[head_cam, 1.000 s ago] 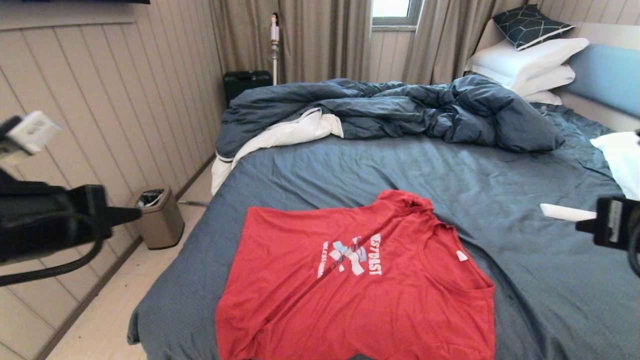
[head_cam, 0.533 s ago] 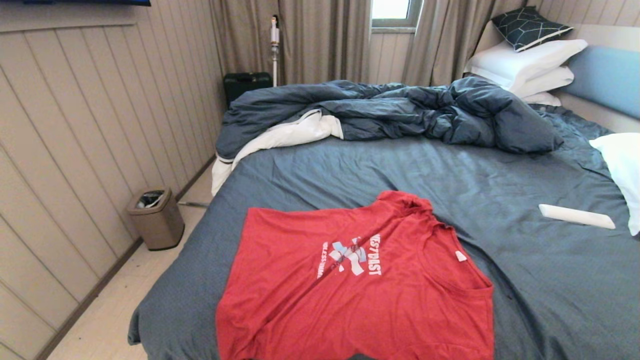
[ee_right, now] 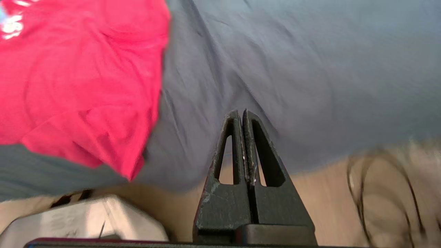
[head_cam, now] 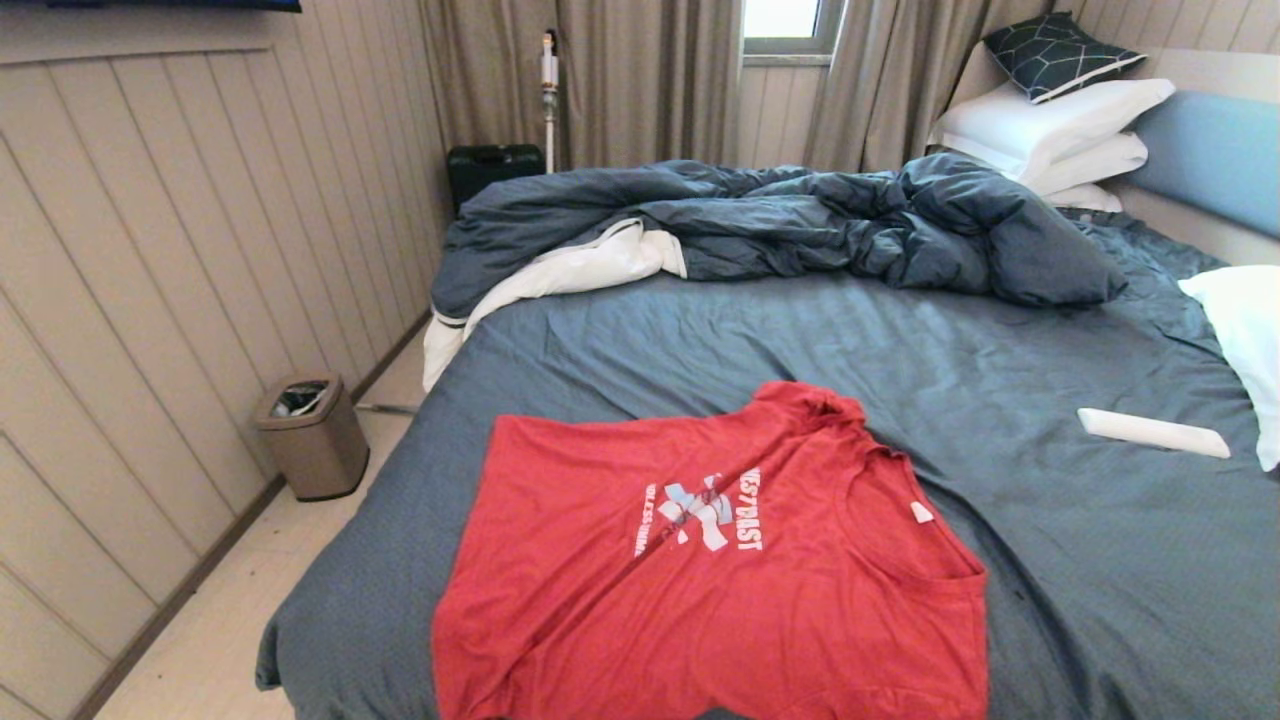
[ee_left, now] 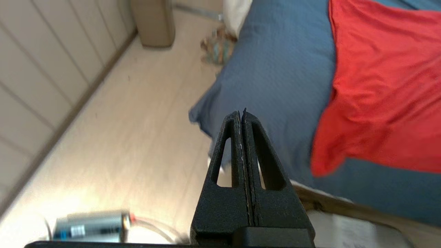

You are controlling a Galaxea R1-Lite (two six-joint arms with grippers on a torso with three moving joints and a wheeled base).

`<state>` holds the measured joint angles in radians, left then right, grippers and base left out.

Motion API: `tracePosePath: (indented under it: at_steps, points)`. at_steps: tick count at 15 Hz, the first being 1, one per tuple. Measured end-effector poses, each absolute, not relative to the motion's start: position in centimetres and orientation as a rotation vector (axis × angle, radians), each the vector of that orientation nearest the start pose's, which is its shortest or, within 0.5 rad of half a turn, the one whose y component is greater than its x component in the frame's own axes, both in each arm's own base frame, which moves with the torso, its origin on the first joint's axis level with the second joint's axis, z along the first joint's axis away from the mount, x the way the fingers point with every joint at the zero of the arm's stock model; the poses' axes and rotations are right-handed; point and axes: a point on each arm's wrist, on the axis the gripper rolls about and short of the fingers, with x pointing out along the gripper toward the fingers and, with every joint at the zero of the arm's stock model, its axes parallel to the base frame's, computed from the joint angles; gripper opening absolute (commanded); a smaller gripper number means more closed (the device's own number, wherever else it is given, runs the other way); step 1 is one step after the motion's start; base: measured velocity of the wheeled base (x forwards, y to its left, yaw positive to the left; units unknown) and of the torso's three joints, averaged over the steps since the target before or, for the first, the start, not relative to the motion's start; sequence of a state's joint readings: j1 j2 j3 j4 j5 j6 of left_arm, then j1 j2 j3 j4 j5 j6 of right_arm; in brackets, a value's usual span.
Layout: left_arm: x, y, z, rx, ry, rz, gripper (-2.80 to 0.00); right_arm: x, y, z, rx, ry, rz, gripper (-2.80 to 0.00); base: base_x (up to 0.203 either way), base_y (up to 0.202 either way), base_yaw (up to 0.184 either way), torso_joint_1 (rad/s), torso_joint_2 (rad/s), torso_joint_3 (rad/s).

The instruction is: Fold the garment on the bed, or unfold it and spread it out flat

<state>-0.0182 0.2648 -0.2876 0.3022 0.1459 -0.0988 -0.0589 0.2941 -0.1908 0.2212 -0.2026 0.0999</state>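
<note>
The red T-shirt [head_cam: 720, 570] lies spread face up on the near part of the bed [head_cam: 800, 330], its white and blue print [head_cam: 705, 512] and small neck tag [head_cam: 922, 512] showing. Its neck points toward the pillows. Neither arm shows in the head view. In the left wrist view, my left gripper [ee_left: 242, 113] is shut and empty, hanging off the bed's near left corner above the floor, with the shirt [ee_left: 382, 86] off to one side. My right gripper [ee_right: 240, 113] is also shut and empty, near the bed's front edge beside the shirt's sleeve [ee_right: 86, 134].
A crumpled dark blue duvet [head_cam: 780, 220] with white lining fills the far side of the bed. White pillows [head_cam: 1060, 125] stack at the headboard. A white flat object [head_cam: 1152, 432] lies on the sheet at right. A small bin [head_cam: 312, 435] stands on the floor at left.
One second ago both arms stood at the head view's left and right edges. They have since withdrawn out of that view. The shirt has not moved.
</note>
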Motion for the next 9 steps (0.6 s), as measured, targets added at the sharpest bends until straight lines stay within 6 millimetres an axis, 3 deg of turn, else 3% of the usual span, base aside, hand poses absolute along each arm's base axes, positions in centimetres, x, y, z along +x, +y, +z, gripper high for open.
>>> tracePosePath:
  at_steps: [3, 6, 9]
  points:
    - [-0.7, 0.3, 9.9, 0.012, 0.198, 0.114, -2.8, -0.2, -0.2, 9.5, 0.022, 0.19, -0.135, -2.8, 0.0, 0.0, 0.0, 0.0, 0.0, 0.0]
    - [-0.5, 0.0, 8.8, 0.037, 0.151, -0.034, -2.8, -0.9, 0.0, 8.3, 0.007, 0.195, -0.022, -2.8, 0.0, 0.0, 0.0, 0.0, 0.0, 0.0]
    - [-0.9, 0.0, 8.5, 0.046, 0.103, -0.04, -2.8, -1.8, 0.0, 8.0, 0.0, 0.105, -0.008, -2.8, 0.0, 0.0, 0.0, 0.0, 0.0, 0.0]
